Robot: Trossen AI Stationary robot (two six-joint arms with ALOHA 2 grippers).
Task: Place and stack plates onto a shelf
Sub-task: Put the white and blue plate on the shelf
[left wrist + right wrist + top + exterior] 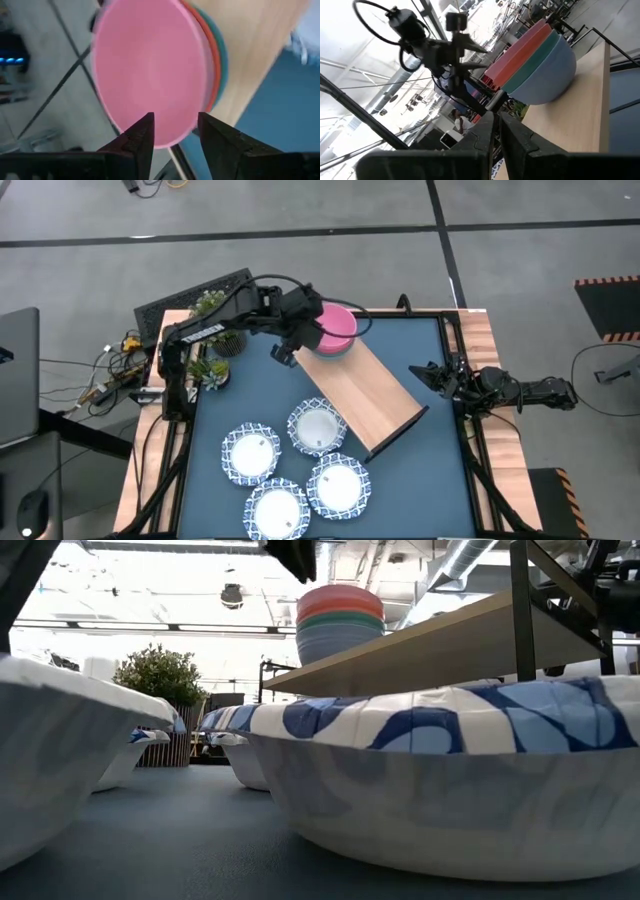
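Left gripper (300,330) fingers parted, holding nothing, above stacked bowls (335,330) on the shelf (365,390), four plates (250,454) on blue table (420,470) beside it, right gripper (432,376) slightly open at table's edge, potted plant (160,675), grey floor beyond.

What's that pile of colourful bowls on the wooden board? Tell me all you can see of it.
The bowl stack is four plain, deep bowls nested upright: pink on top, then red, green and blue at the base. They look like smooth plastic. It stands at the far end of the shelf, its base on the light wood. The left gripper hovers just above its rim with fingers apart, holding nothing.
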